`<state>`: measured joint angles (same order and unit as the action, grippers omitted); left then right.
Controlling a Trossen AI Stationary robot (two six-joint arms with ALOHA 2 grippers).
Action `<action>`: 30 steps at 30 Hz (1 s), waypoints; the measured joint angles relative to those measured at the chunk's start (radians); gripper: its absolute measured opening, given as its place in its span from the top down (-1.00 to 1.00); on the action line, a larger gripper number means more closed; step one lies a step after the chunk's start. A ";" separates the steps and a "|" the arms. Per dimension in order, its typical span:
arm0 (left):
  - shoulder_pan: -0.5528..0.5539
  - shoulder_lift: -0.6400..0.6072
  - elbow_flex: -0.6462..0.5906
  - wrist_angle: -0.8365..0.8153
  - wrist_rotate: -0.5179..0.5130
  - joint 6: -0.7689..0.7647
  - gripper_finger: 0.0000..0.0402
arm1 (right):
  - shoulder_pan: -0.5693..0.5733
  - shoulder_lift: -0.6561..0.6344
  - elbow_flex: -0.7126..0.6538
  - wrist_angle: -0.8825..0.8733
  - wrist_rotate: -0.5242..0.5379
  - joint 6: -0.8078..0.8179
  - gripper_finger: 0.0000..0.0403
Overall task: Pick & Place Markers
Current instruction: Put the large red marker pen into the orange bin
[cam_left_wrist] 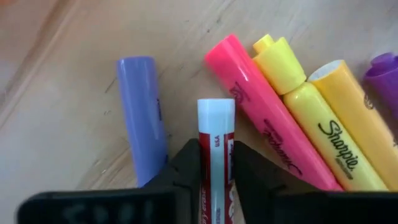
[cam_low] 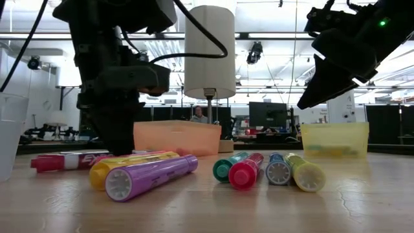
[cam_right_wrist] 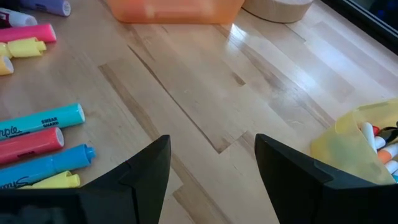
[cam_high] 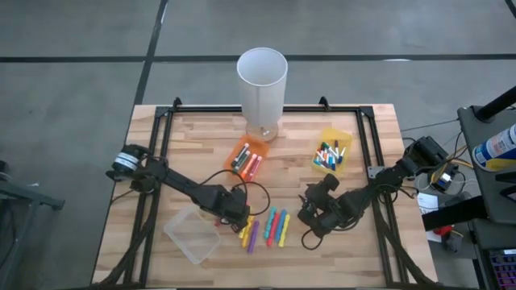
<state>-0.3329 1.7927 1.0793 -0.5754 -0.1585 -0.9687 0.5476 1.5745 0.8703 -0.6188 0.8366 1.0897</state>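
Loose markers lie flat on the wooden table in two groups. One group is yellow, pink and purple markers (cam_high: 248,232) under my left gripper (cam_high: 239,213). The other is a teal, red, blue and yellow row (cam_high: 276,227). My left gripper is low over the first group and shut on a red-and-white marker (cam_left_wrist: 216,134). Beside that marker lie a lavender one (cam_left_wrist: 142,118), a pink one (cam_left_wrist: 261,115) and yellow ones (cam_left_wrist: 326,134). My right gripper (cam_high: 310,216) is open and raised off the table (cam_low: 320,87), to the right of the row, with bare wood between its fingers (cam_right_wrist: 211,155). My left gripper pinches the red-and-white marker between its two fingers (cam_left_wrist: 186,165), across the barrel just behind the white end (cam_left_wrist: 216,115). The fingers come from above, pointing down. In the low view the marker (cam_low: 65,160) lies level at table height, sticking out sideways from the fingers.
An orange bin (cam_high: 247,159) with markers sits behind the loose ones, and a yellow bin (cam_high: 332,155) with markers stands far right. A clear bin (cam_high: 192,234) is near the left arm. A tall white cylinder (cam_high: 262,80) stands at the far edge. Bare wood lies between the bins.
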 joint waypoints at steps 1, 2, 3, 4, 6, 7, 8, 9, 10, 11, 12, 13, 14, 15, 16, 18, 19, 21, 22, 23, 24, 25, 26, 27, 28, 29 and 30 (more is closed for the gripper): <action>0.003 0.000 0.003 0.006 0.001 0.001 0.72 | 0.000 0.000 0.000 0.000 0.000 0.000 -0.13; 0.005 0.001 0.005 0.013 0.002 0.002 0.76 | 0.000 0.000 0.000 0.000 0.000 0.000 -0.13; 0.007 0.001 0.007 0.017 0.002 0.007 0.76 | 0.000 0.000 0.000 0.000 0.000 0.000 -0.13; 0.008 0.002 0.009 0.017 0.002 0.014 0.76 | 0.000 0.000 0.000 0.000 0.000 -0.002 -0.13; 0.010 0.002 0.017 0.016 0.001 0.026 0.76 | 0.000 0.000 0.000 0.000 0.000 -0.015 -0.13; 0.011 0.001 0.020 0.016 0.001 0.031 0.76 | 0.000 0.000 0.000 0.000 0.000 -0.021 -0.13; 0.011 -0.003 0.023 0.010 0.002 0.034 0.76 | 0.000 0.000 0.000 -0.001 0.000 -0.026 -0.13; 0.011 -0.007 0.028 0.002 0.004 0.037 0.76 | 0.000 0.000 0.000 -0.001 0.000 -0.033 -0.13; 0.012 -0.013 0.037 -0.005 0.004 0.042 0.76 | 0.000 -0.002 0.000 -0.002 0.000 -0.041 -0.13; 0.012 -0.022 0.047 -0.016 0.004 0.046 0.76 | -0.001 -0.004 0.001 -0.005 0.000 -0.045 -0.13; 0.012 -0.030 0.057 -0.029 0.003 0.051 0.76 | -0.001 -0.009 0.005 -0.007 0.003 -0.056 -0.13; 0.012 -0.040 0.068 -0.045 0.002 0.055 0.76 | -0.001 -0.015 0.010 -0.006 0.011 -0.071 -0.13; 0.012 -0.047 0.080 -0.057 -0.001 0.061 0.76 | -0.001 -0.023 0.017 -0.006 0.024 -0.087 -0.12; 0.014 -0.053 0.093 -0.072 -0.010 0.069 0.76 | -0.001 -0.033 0.023 -0.007 0.037 -0.108 -0.12; 0.015 -0.059 0.104 -0.089 -0.021 0.078 0.76 | -0.001 -0.046 0.030 -0.007 0.051 -0.128 -0.12; 0.020 -0.074 0.132 -0.127 -0.049 0.086 0.76 | -0.001 -0.076 0.043 -0.008 0.080 -0.172 -0.12; 0.025 -0.079 0.145 -0.141 -0.065 0.093 0.76 | -0.001 -0.095 0.049 -0.008 0.090 -0.195 -0.12; 0.031 -0.092 0.171 -0.171 -0.101 0.112 0.76 | -0.001 -0.137 0.059 -0.006 0.110 -0.229 -0.12; 0.034 -0.097 0.183 -0.191 -0.124 0.120 0.76 | -0.001 -0.158 0.060 -0.002 0.116 -0.239 -0.12; 0.037 -0.103 0.196 -0.211 -0.145 0.133 0.76 | -0.001 -0.180 0.061 0.000 0.122 -0.243 -0.12; 0.042 -0.108 0.208 -0.228 -0.165 0.144 0.76 | -0.001 -0.198 0.061 0.001 0.132 -0.246 -0.12; 0.048 -0.113 0.220 -0.246 -0.184 0.155 0.76 | -0.001 -0.214 0.061 0.001 0.135 -0.251 -0.12; 0.055 -0.120 0.233 -0.266 -0.203 0.166 0.76 | -0.001 -0.229 0.061 0.003 0.137 -0.260 -0.12; 0.064 -0.126 0.243 -0.283 -0.220 0.175 0.76 | 0.000 -0.242 0.060 0.002 0.137 -0.270 -0.12; 0.076 -0.128 0.252 -0.297 -0.232 0.186 0.76 | 0.000 -0.251 0.059 0.002 0.137 -0.278 -0.12; 0.091 -0.130 0.260 -0.307 -0.239 0.198 0.76 | -0.001 -0.259 0.059 0.003 0.137 -0.282 -0.12; 0.107 -0.131 0.267 -0.312 -0.241 0.209 0.76 | -0.001 -0.263 0.059 0.002 0.137 -0.286 -0.12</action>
<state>-0.2256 1.6615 1.3459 -0.8872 -0.3993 -0.7594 0.5468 1.3111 0.9292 -0.6166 0.9737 0.8035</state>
